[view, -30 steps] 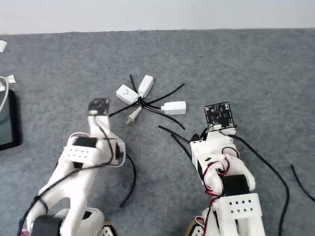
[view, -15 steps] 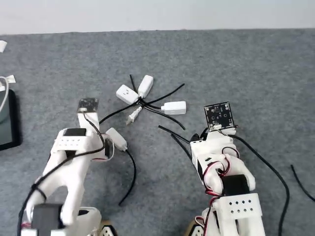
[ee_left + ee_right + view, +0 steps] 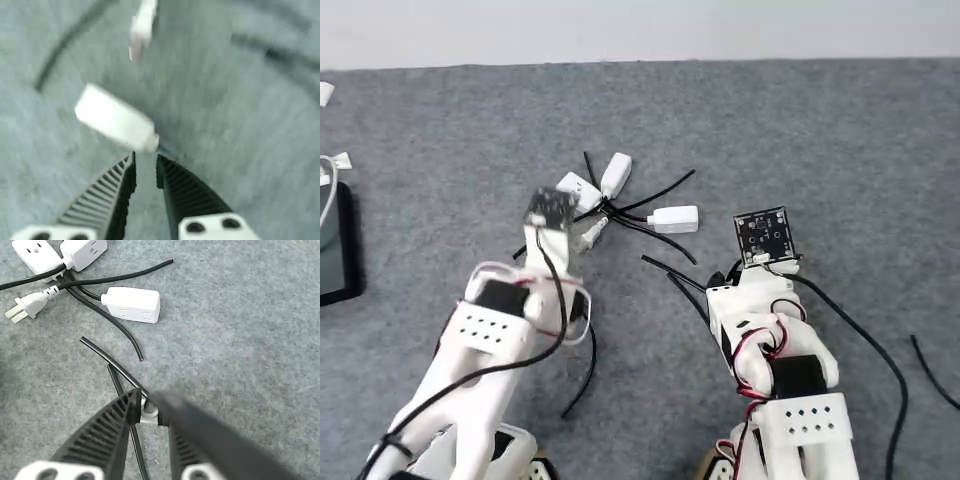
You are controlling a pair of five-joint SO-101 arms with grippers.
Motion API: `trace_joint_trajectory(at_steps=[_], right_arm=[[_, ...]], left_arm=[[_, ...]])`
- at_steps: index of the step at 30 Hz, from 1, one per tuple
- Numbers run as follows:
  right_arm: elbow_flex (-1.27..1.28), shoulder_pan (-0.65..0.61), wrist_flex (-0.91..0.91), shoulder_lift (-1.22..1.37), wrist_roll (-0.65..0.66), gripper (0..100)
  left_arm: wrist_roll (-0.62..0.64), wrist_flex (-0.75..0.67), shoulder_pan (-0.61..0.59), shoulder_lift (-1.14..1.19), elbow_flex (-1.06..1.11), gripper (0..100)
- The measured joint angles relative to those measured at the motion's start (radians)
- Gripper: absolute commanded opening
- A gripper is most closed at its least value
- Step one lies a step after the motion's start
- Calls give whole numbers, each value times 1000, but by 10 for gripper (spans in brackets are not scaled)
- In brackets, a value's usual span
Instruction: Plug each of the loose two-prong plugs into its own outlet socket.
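1. Plug with two prongs (image 3: 26, 306) is lying loose on the grey mat (image 3: 840, 130), not in anything, right where the black cords (image 3: 107, 315) cross.
2. Three white sockets sit around that crossing: a long socket (image 3: 132, 305) and two square ones, near socket (image 3: 85, 249) and far socket (image 3: 34, 252), touching each other.
3. Right gripper (image 3: 146, 399) is clamped on a small white cord end (image 3: 148, 412), low over the mat.
4. Left gripper (image 3: 145, 162) has its jaws just barely apart with nothing between them. A blurry white block (image 3: 115, 120) sits just past the tips, can't tell if it's a plug or a socket.
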Motion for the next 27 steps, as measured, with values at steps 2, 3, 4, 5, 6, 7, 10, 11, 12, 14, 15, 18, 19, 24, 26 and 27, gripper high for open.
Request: trace_joint_trajectory(at_steps=[2, 3, 4, 5, 6, 7, 10, 11, 12, 14, 15, 18, 19, 24, 26, 27], right_arm=[[0, 2, 0, 0, 0, 8], [0, 2, 0, 0, 0, 8], [0, 0, 0, 0, 0, 8], [0, 0, 0, 0, 0, 8], [0, 0, 0, 0, 0, 8], [0, 0, 0, 0, 0, 8], [0, 2, 0, 0, 0, 8], [0, 2, 0, 0, 0, 8], [0, 0, 0, 0, 0, 8], [0, 0, 0, 0, 0, 8], [0, 0, 0, 0, 0, 8], [0, 2, 0, 0, 0, 8], [0, 2, 0, 0, 0, 8], [0, 2, 0, 0, 0, 8], [0, 2, 0, 0, 0, 8], [0, 2, 0, 0, 0, 8]], left_arm=[[46, -2, 2, 23, -69, 16], [71, -5, 8, 51, -103, 16], [86, -6, 15, 91, -137, 16], [98, -6, 23, 135, -170, 16], [109, -14, 26, 189, -206, 16], [121, -29, 26, 250, -239, 16], [155, -87, 12, 440, -331, 15], [160, -101, -2, 506, -358, 15], [163, -109, -12, 569, -379, 15], [163, -110, -23, 672, -417, 15], [163, -106, -32, 700, -431, 15], [166, -74, -74, 704, -445, 14], [166, -63, -87, 698, -442, 14], [164, -61, -143, 569, -292, 15], [140, -86, -146, 493, -193, 15], [130, -95, -146, 454, -146, 15]])
